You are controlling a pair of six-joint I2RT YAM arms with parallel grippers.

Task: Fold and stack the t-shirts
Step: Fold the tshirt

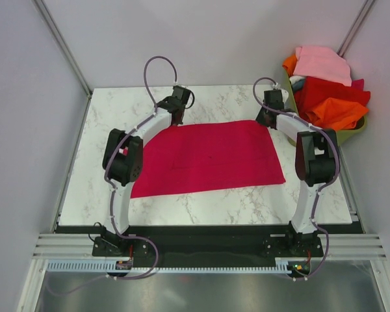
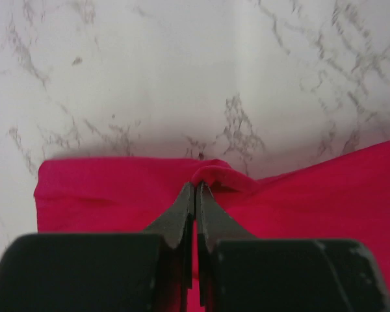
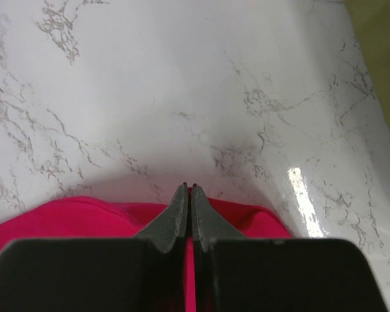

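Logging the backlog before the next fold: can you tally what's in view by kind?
crimson t-shirt, spread flat: 1
olive-green basket: 1
heaped cloth in it: too bunched to count
robot arms, left and right: 2
Total: 4

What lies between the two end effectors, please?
The crimson t-shirt lies flat between the left end effector and right end effector, each shut on its far edge; the top view shows this.

No readable text, labels or numbers
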